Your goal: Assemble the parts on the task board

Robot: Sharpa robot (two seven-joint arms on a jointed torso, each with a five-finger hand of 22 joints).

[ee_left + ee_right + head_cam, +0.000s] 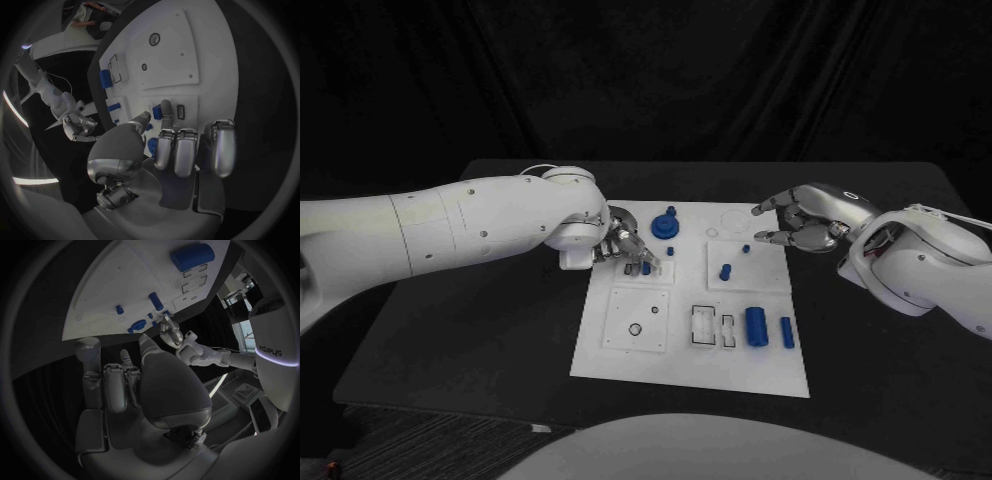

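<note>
The white task board (689,345) lies mid-table. My left hand (626,248) hovers over its far left part, thumb and one finger (165,111) empty above a small blue part (156,112) on a slot plate; the other fingers are curled. A round blue gear-like part (665,225) stands just beyond that hand. My right hand (799,222) hangs over the board's far right corner, fingers loosely bent and apart, holding nothing. A blue peg (727,270) stands upright near the middle. A large blue cylinder (756,325) and a thinner one (788,332) lie at the near right.
Two rectangular slots (714,327) and a plate with a small ring hole (636,328) sit on the board's near half. The black table (488,330) spreads wide on both sides of the board. From the right wrist, the left hand (172,332) shows beyond the board (119,285).
</note>
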